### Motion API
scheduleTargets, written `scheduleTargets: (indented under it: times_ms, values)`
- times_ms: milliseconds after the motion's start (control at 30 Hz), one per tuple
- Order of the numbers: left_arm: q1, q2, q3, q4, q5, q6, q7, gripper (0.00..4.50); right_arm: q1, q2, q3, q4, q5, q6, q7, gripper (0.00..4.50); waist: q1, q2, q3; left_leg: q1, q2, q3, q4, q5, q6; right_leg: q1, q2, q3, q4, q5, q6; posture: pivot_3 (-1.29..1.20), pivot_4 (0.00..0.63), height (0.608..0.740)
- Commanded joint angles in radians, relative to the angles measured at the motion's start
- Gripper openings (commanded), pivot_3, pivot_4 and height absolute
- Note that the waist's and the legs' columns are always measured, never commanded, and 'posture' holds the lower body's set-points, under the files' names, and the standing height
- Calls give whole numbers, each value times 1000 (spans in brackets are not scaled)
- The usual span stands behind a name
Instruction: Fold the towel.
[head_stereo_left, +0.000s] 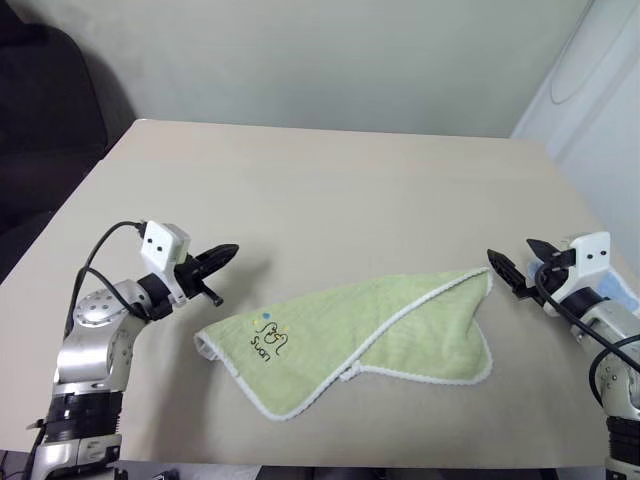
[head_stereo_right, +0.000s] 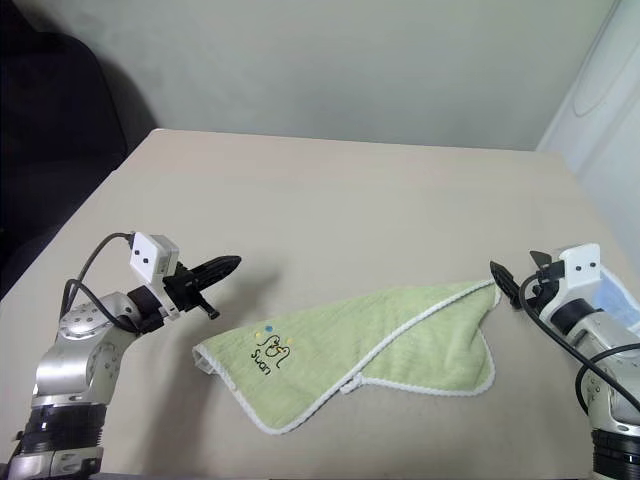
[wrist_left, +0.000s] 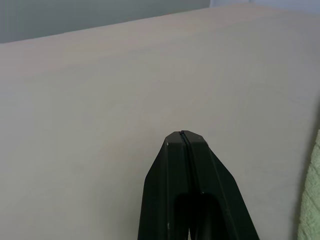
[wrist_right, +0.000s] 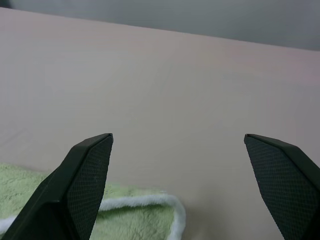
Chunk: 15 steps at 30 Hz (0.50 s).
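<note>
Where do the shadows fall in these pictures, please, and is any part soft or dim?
Left eye view: the left gripper casts a soft shadow on the table, and the far-left corner is dark. Left wrist view: the shut fingers look soft. Right wrist view: the towel edge is slightly blurred.

- One towel (head_stereo_left: 370, 335), light green with white edging, lies on the desk.
- One dark stitched logo (head_stereo_left: 268, 338) on the towel, reading "Swan".
- One small white loop tag (head_stereo_left: 349, 374) at the towel's near edge.
- One desk (head_stereo_left: 330, 190), beige, carrying the towel.
- Two grippers: the left gripper (head_stereo_left: 228, 253) with its jaws pressed together, the right gripper (head_stereo_left: 515, 262) with its jaws spread wide.
- Two black fingers on each gripper, four in all.
- Two white camera boxes, one on each wrist (head_stereo_left: 163, 246) (head_stereo_left: 588, 254).
- One light blue cloth (head_stereo_right: 618, 297), seen partly behind the right arm.
- One dark chair (head_stereo_left: 45, 110) beyond the desk's far left corner.
</note>
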Motion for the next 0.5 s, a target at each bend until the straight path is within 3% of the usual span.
scheduleTargets:
  times_ms: [33, 133, 233, 300, 500]
  values:
    - [19, 26, 15, -70, -19, 8, -26, 0, -8, -20, -8, -12, -4, -12, 13, 4440, 0, 0, 0, 0, 0, 0, 0, 0, 0, 0, 0, 0, 0, 0, 0, 0, 150, 740]
    - [38, 60, -2, -128, -46, 25, -98, 0, -12, -20, -7, -3, -9, -12, 19, 4440, 2, 0, 0, 0, 0, -1, 0, 0, 0, 0, 0, 0, 0, 0, 0, 0, 150, 740]
    - [143, 256, -70, -298, -181, 128, -454, 183, -37, -26, 15, 23, -17, -10, 39, 4479, -2, -3, -1, -1, 0, -2, 0, -1, -1, -1, 0, 0, 0, 0, 0, 0, 150, 740]
    - [197, 371, -105, -340, -199, 138, -604, 604, -51, -30, 25, 44, -25, -17, 47, 4500, -5, -1, -2, 0, 0, -2, 0, -3, -4, -2, 1, 0, 0, 1, -1, 0, 150, 740]
    - [148, 476, -195, -387, -152, 65, -765, 2593, -48, -26, 27, 34, -23, -13, 48, 4500, 0, 2, -3, -2, 1, -3, -1, -5, -4, -6, 1, 0, 0, 1, -1, 0, 150, 740]
